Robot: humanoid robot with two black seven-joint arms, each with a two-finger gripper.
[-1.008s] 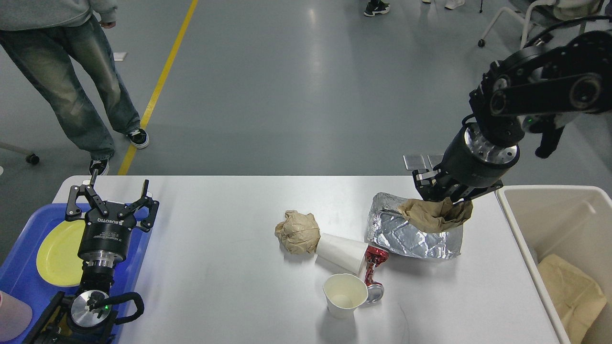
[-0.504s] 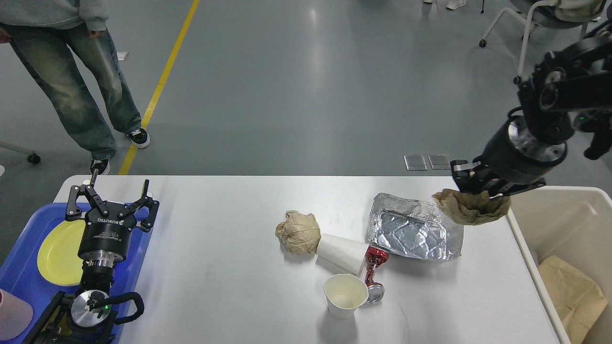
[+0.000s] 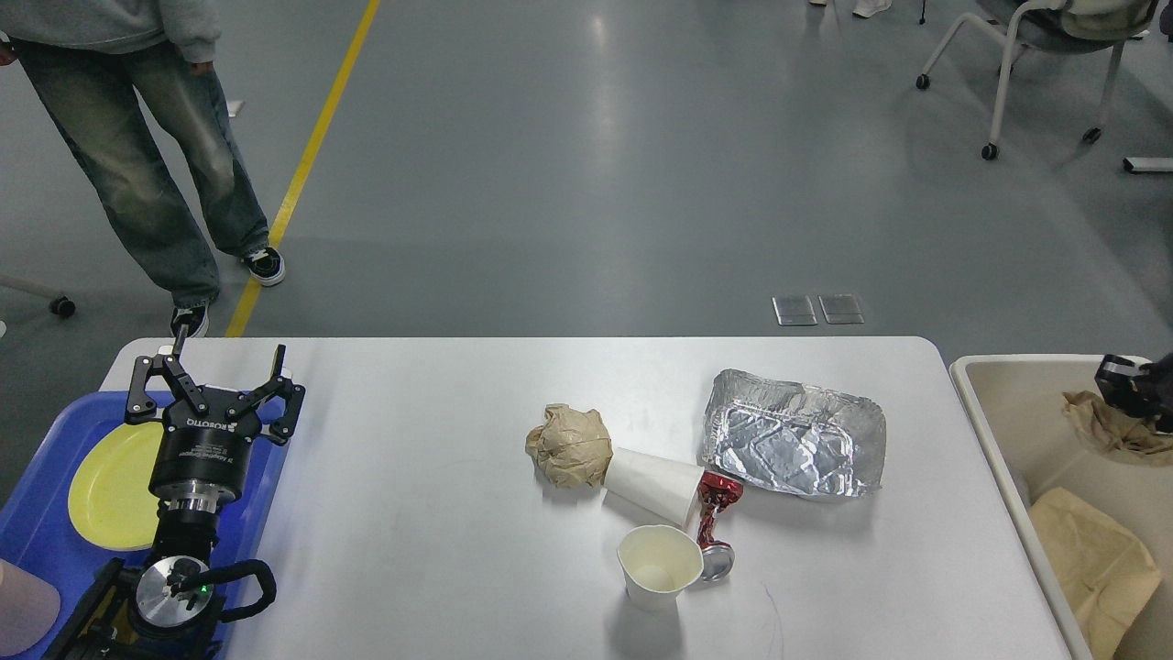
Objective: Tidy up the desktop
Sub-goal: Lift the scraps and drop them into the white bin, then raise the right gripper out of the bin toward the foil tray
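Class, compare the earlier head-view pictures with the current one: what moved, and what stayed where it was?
The right gripper carried the crumpled brown paper wad rightward, off the crinkled silver foil tray and over the beige rectangular bin; whether it is still held cannot be told. The open left gripper, the other brown paper ball, two white paper cups, crushed red can and white desktop stayed put.

Desktop (image 3: 412,550) holds cups (image 3: 658,566), foil tray (image 3: 794,434), perhaps a can (image 3: 715,522).

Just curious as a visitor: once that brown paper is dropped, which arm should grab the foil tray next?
Probably the right gripper: it hangs over the beige bin beside the foil tray. The left gripper is raised at the desktop's left end.
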